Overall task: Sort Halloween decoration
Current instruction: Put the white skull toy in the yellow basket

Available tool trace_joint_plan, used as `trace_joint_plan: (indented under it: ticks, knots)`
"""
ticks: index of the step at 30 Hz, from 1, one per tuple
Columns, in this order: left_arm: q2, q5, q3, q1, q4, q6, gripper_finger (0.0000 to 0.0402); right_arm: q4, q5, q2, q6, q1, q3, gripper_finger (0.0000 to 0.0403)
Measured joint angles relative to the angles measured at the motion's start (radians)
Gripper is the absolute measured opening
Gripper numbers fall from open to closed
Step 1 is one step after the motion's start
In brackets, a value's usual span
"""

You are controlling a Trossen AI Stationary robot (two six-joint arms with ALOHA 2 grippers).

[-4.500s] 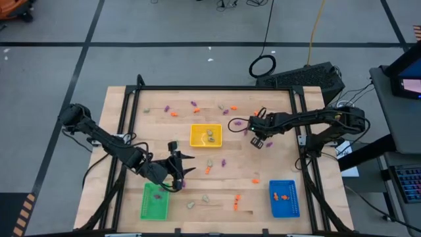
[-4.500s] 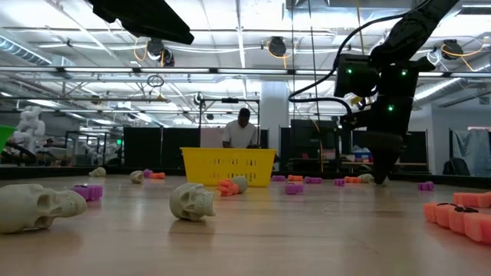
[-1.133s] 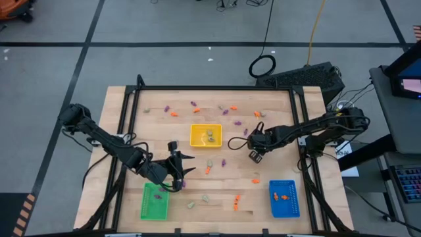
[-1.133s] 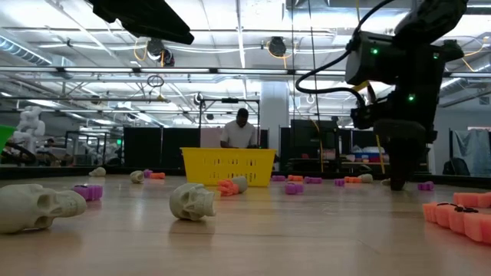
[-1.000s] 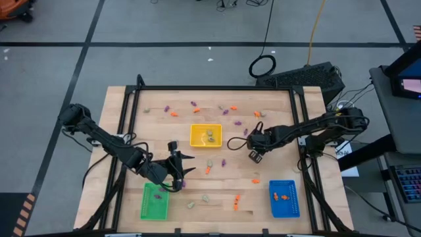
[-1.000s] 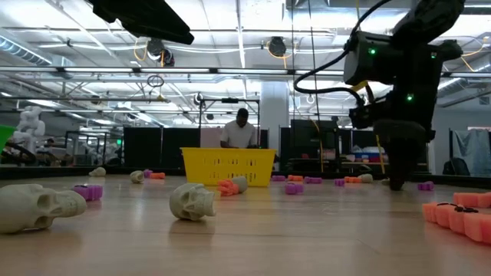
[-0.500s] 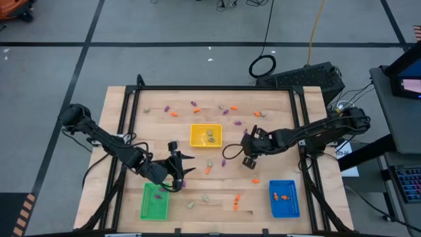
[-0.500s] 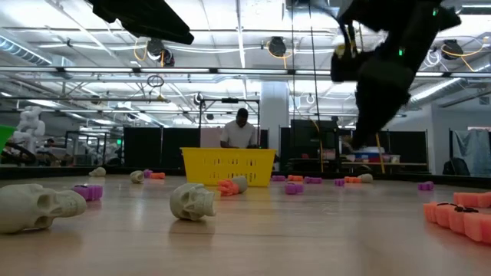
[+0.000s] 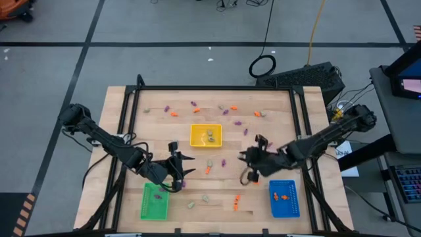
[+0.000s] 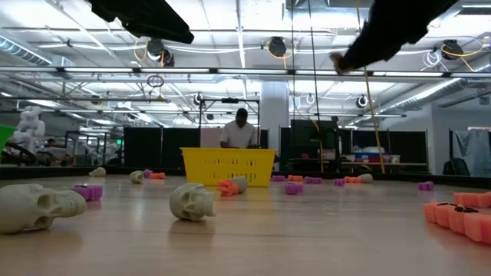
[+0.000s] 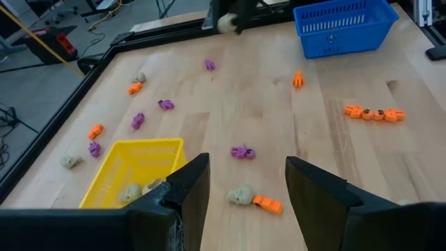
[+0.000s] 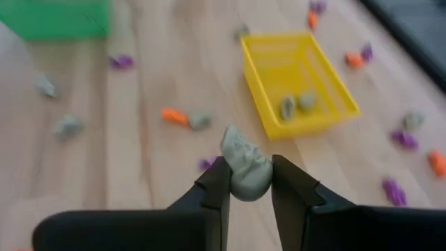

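Nearest to us in the low view lie two pale skulls (image 10: 192,202) on the wooden surface (image 10: 307,238), with a purple trinket (image 10: 90,192) beside the leftmost one and a string of orange pieces (image 10: 460,215) at the right edge.

Our left claw (image 9: 179,172) hovers high over the wood, beyond the green tray (image 9: 154,201) toward the middle, its two fingers (image 11: 187,192) standing apart with nothing between them. Through that gap we see a purple trinket (image 11: 242,152) and a pale skull touching an orange piece (image 11: 267,203).

Our right claw (image 9: 245,166) is out over the middle of the surface, between the yellow tray (image 9: 206,135) and the blue tray (image 9: 284,198), raised well clear of the wood. Its fingers (image 12: 216,187) are closed around a pale grey skull (image 12: 244,167), which sticks up above the tips.

The yellow tray holds two pale skulls (image 12: 297,104); the blue tray holds orange pieces (image 9: 283,195); a purple piece (image 9: 156,195) lies in the green tray.

Farther off, orange, purple and pale trinkets (image 9: 197,107) are scattered along the far side of the surface. Beyond it, a person (image 10: 242,130) stands in the room behind.
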Motion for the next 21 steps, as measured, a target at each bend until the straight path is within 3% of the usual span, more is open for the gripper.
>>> trace_joint_plan:
  ticks: [5, 12, 21]
  knots:
    - [0.000, 0.000, 0.000, 0.000, 0.006, 0.000, 0.0187, 0.250, 0.128, 0.011, -0.064, 0.076, -0.078, 0.0058]
    - [0.000, 0.000, 0.000, 0.000, 0.006, 0.000, 0.0187, 0.565, 0.196, 0.044, -0.141, 0.103, -0.182, 0.0067]
    - [0.000, 0.000, 0.000, 0.000, 0.007, 0.000, 0.0187, 0.681, 0.229, 0.088, -0.216, 0.103, -0.193, 0.0070]
